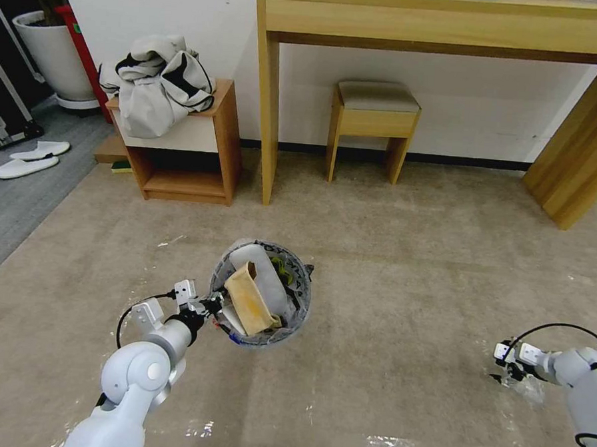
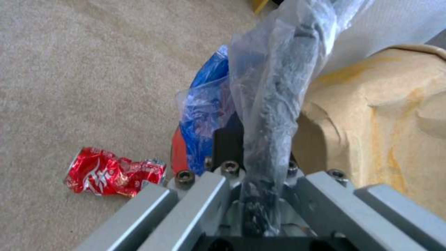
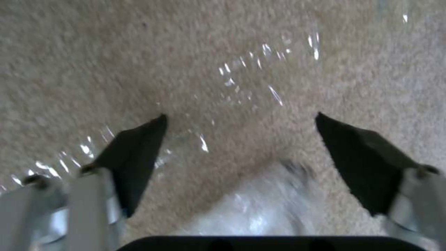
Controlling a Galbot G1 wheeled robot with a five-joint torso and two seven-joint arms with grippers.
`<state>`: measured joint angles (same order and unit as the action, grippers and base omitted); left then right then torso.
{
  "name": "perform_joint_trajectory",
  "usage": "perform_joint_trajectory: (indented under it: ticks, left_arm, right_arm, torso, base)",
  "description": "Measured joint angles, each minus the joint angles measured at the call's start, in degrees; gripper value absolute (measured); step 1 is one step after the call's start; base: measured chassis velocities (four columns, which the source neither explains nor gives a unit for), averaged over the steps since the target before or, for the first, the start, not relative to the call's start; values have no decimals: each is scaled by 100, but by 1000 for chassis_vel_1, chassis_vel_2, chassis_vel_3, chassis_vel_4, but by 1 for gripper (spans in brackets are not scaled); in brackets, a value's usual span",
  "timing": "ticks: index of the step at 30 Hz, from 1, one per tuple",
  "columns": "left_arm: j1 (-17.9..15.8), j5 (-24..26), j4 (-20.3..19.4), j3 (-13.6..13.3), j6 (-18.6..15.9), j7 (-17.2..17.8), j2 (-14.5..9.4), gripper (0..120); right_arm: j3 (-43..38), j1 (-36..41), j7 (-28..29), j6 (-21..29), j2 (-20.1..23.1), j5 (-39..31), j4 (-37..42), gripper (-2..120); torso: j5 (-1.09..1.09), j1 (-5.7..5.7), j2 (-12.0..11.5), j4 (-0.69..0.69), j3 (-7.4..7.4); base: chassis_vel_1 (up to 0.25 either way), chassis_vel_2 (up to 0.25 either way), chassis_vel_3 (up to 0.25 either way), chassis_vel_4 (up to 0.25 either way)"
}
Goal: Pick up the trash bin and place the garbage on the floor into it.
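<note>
Left gripper [image 1: 215, 308] was clamped on the near rim of the trash bin [image 1: 293, 316], fingers closed over the rim with the clear liner bag [image 2: 274, 104] pinched between them. The bin hung tilted, mouth turned up toward the head camera, over the beige carpet [image 1: 410, 256] in front of the robot's left side.

Inside the bin: a brown cardboard scrap [image 1: 249, 301] lying across a white flat slipper [image 1: 264, 275]. Black lettering ran along the liner at the rim. In the left wrist view crumpled blue plastic and a small red edge showed beside the pinched plastic, the cardboard bulking behind it.

A crushed red soda can [image 2: 114, 172] lay on the carpet just beside the bin.

Right gripper [image 1: 506, 375] sat low at the robot's right, well apart from the bin. Its black fingers [image 3: 135, 153] were spread wide, nothing gripped between them (carpet, glinting tape lines and a clear plastic wad in the gap). The wad [image 3: 264, 209] lay on the carpet close under the gripper; contact could not be told.

Background: a wooden desk [image 1: 442, 24], a stool [image 1: 374, 117], a side table [image 1: 189, 151] with a grey bag [image 1: 159, 83] on it, white slippers [image 1: 32, 158] on grey flooring.
</note>
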<state>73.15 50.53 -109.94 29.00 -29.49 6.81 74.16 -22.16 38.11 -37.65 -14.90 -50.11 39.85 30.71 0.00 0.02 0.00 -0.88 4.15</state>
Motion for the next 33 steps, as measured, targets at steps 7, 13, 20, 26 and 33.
perform_joint_trajectory:
  ticks: [7, 13, 20, 26, 33]
  left_arm:
    - [39, -6, -25, 26, 7, 0, 18, 0]
    - [71, -12, -51, 39, 9, 0, 54, 0]
    - [74, -26, -52, 43, 17, -7, 51, 0]
    - [43, -26, -52, 46, 18, -7, 26, 0]
    - [76, -26, -81, 95, 32, -22, 14, 0]
  right_arm:
    - [-38, 188, -155, 33, 0, -163, 216, 52]
    - [-98, 344, -218, 74, 41, -305, 278, 34]
    - [-167, 498, -206, 58, 113, -443, 290, 40]
    - [-397, 793, -194, -1, 243, -618, 375, 69]
    - [-537, 992, -275, -63, 388, -710, 421, 95]
  torso:
    - [0, 0, 0, 0, 0]
    - [0, 0, 0, 1, 0]
    - [0, 0, 0, 2, 0]
    - [-1, 0, 0, 1, 1]
    - [2, 0, 0, -3, 1]
  base:
    - [0, 0, 0, 0]
    - [0, 0, 0, 0]
    - [0, 0, 0, 0]
    - [0, 0, 0, 0]
    - [0, 0, 0, 0]
